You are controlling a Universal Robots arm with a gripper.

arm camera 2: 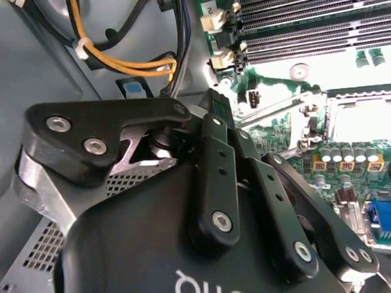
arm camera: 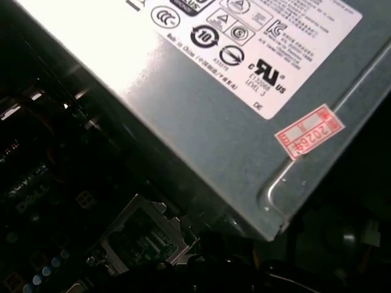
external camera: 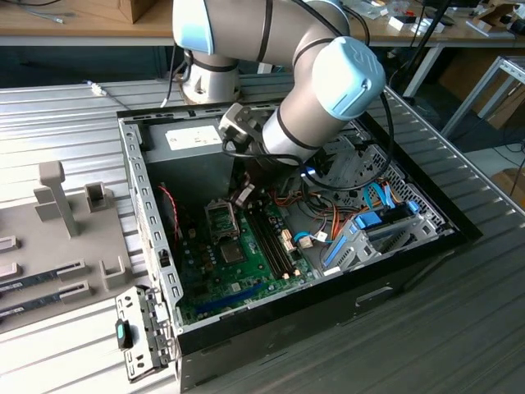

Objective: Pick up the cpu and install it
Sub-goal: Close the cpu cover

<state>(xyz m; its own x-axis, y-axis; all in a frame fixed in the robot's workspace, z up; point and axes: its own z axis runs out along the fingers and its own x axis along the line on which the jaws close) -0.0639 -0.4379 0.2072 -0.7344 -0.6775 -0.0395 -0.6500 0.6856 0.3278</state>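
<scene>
Arm [external camera: 320,90] in the exterior view reaches down into the open computer case [external camera: 152,238], its wrist low over the far end of the motherboard [external camera: 234,275], between the power supply [external camera: 193,139] and the processor socket [external camera: 221,217]. In the second wrist view the gripper [arm camera 2: 183,131] hangs close above the board, with the socket [arm camera 2: 360,119] glaring white beside it and the memory slots [arm camera 2: 305,30] beyond; it is shut, though whether it is holding anything cannot be told. In the first wrist view the power supply [arm camera: 244,104] looms near, the socket [arm camera: 143,238] just below its edge; where the cpu lies cannot be told.
</scene>
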